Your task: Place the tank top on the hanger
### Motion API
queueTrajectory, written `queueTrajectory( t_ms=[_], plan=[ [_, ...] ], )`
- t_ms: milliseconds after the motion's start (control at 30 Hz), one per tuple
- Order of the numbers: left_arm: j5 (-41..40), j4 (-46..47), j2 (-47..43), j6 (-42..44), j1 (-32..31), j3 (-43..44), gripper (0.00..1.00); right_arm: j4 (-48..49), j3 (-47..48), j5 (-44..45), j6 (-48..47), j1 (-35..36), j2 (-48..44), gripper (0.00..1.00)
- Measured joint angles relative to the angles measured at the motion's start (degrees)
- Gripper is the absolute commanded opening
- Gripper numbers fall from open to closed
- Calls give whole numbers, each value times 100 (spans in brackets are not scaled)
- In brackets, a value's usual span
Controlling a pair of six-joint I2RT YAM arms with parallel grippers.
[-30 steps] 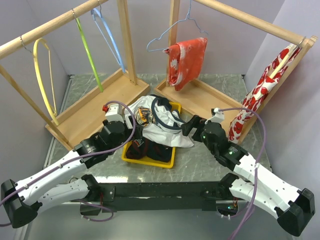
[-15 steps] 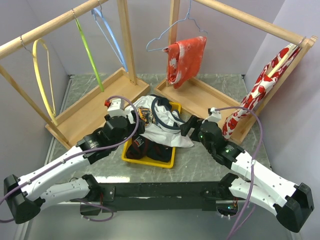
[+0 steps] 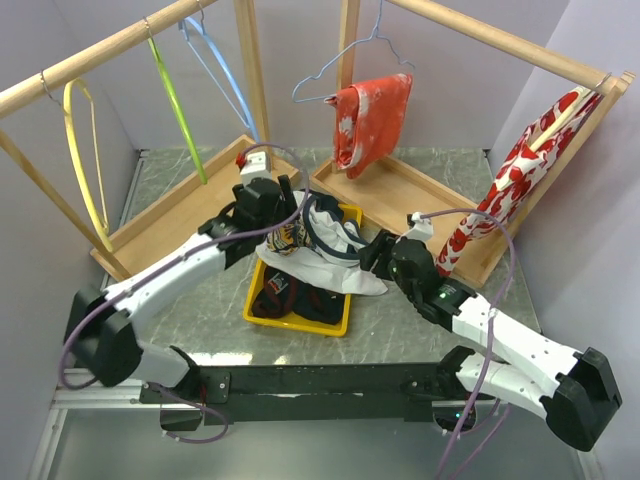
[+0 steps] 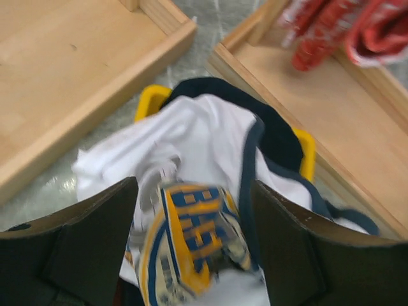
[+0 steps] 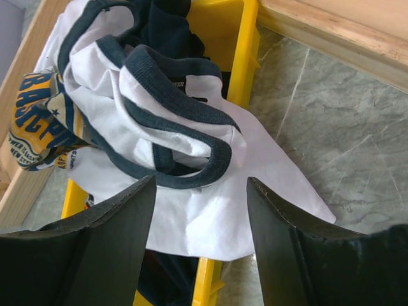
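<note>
The tank top (image 3: 318, 243), white with navy trim and a navy-and-yellow print, lies crumpled on top of a yellow bin (image 3: 300, 326). My left gripper (image 3: 287, 212) is open just above the shirt's far left part; in the left wrist view its jaws (image 4: 194, 236) straddle the printed graphic (image 4: 191, 236) without closing on it. My right gripper (image 3: 373, 256) is open at the shirt's right edge; in the right wrist view (image 5: 201, 217) it hovers over the white hem (image 5: 217, 210). The yellow hanger (image 3: 84, 150) hangs on the left wooden rail, far from both grippers.
A lime-green hanger (image 3: 176, 105) and a light-blue hanger (image 3: 217, 68) share the left rail. A wire hanger with a red floral garment (image 3: 375, 118) hangs at the back, another floral garment (image 3: 508, 185) on the right rack. Dark clothes (image 3: 297, 300) lie in the bin. Wooden rack bases (image 3: 185, 215) flank the bin.
My left arm has swung from the bin's left side forward and right, over the tank top's far left part. My right gripper has edged slightly closer to the shirt.
</note>
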Motion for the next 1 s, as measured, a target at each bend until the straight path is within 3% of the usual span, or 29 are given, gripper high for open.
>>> queueTrajectory(
  t_ms=[233,400,500,533,567,633,700,733,1000],
  plan=[
    [382,278,1311,337,315,730,76,216,0,39,9,0,236,66],
    [702,343,1917,442,323,1062,65,380,0,85,39,0,525,64],
    [752,378,2177,507,323,1272,50,492,0,129,63,0,693,51],
    [767,385,2212,509,326,1290,44,529,0,146,66,0,734,37],
    [793,389,2232,514,337,1290,32,549,0,166,66,0,763,30],
    [859,387,2249,511,350,1290,21,575,4,227,74,0,824,12],
    [881,387,2249,529,356,1290,7,557,26,278,85,0,861,3],
    [887,389,2249,514,361,1290,1,546,39,297,96,0,863,0],
    [964,417,1637,516,363,914,1,22,472,544,76,0,553,0]
  ],
)
